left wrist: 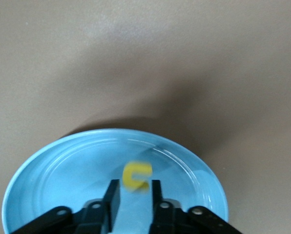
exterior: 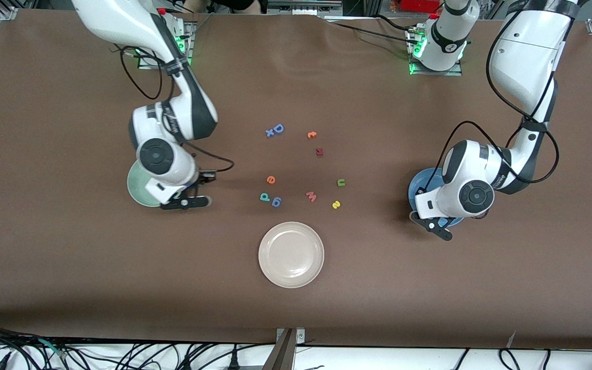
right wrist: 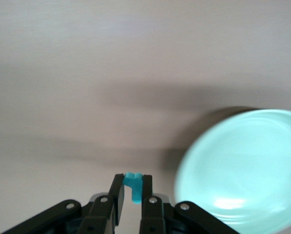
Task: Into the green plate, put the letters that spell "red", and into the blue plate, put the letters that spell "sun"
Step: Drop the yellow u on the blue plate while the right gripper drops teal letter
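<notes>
Yellow arch letter [left wrist: 137, 177] just off left pincer [left wrist: 135, 190] fingertips, over blue plate [left wrist: 48, 180].

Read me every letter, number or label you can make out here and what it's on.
"D": blue foam letter, on the table.
"e": orange foam letter.
"6": blue foam piece.
"w": pink foam letter.
"u": green foam letter.
"s": yellow foam letter.
Print on the right arm: too small to read.

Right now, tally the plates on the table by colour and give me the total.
green plate: 1
blue plate: 1
cream-white plate: 1
Total: 3
</notes>
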Available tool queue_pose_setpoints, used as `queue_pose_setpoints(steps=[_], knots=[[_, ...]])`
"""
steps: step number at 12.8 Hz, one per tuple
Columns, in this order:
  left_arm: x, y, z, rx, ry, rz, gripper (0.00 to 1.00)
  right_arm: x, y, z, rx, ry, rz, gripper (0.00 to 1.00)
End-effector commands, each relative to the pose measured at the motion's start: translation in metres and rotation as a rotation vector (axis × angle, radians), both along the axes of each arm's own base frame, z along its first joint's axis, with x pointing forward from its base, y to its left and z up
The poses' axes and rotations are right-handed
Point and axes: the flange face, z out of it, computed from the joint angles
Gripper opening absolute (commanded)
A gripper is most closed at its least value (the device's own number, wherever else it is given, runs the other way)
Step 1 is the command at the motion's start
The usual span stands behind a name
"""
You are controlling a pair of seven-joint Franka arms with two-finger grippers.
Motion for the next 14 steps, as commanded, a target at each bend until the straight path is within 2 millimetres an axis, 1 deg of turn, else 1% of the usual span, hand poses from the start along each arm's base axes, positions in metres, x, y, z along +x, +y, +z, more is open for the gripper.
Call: queue_pose_setpoints(steps=[1,2,3,4,5,6,7,8,10,11,12,13,14], knots=[[0.001,0.001,0.008,0.011,-0.014,-0.033,0.99,0.007,-0.047,0.011,-0.005,0.030,0.019,0.00],[0.002,0.000,0.015,0.009,-0.021,-0.034,0.99,0.010,-0.067,0.007,-0.014,0.043,0.031,0.00],[0.004,-0.006,0.025,0.005,-0.036,-0.038,0.97,0.012,-0.090,-0.001,-0.027,0.060,0.044,0.00],[0.002,-0.025,0.039,-0.010,-0.045,-0.050,0.92,0.012,-0.111,-0.011,-0.028,0.081,0.047,0.00],[-0.003,-0.049,0.044,-0.032,-0.047,-0.070,0.90,0.011,-0.130,-0.023,-0.030,0.103,0.037,0.00],[-0.005,-0.061,0.047,-0.035,-0.052,-0.037,0.90,0.008,-0.142,-0.035,-0.029,0.118,0.049,0.00],[-0.009,-0.076,0.049,-0.037,-0.055,-0.006,0.90,0.007,-0.150,-0.045,-0.030,0.130,0.057,0.00],[-0.014,-0.096,0.051,-0.043,-0.060,0.026,0.90,0.006,-0.153,-0.053,-0.034,0.141,0.053,0.00],[-0.029,-0.142,0.052,-0.042,-0.069,0.127,0.90,0.001,-0.149,-0.072,-0.015,0.166,0.033,0.00],[-0.032,-0.165,0.050,-0.044,-0.088,0.170,0.90,0.001,-0.149,-0.075,0.000,0.169,0.028,0.01],[-0.037,-0.190,0.046,-0.054,-0.106,0.192,0.89,0.001,-0.148,-0.075,0.002,0.169,0.032,0.12],[-0.042,-0.207,0.037,-0.064,-0.123,0.231,0.89,0.001,-0.148,-0.075,0.002,0.171,0.032,0.32],[-0.047,-0.224,0.027,-0.089,-0.151,0.249,0.89,0.001,-0.148,-0.074,0.003,0.169,0.032,0.57]])
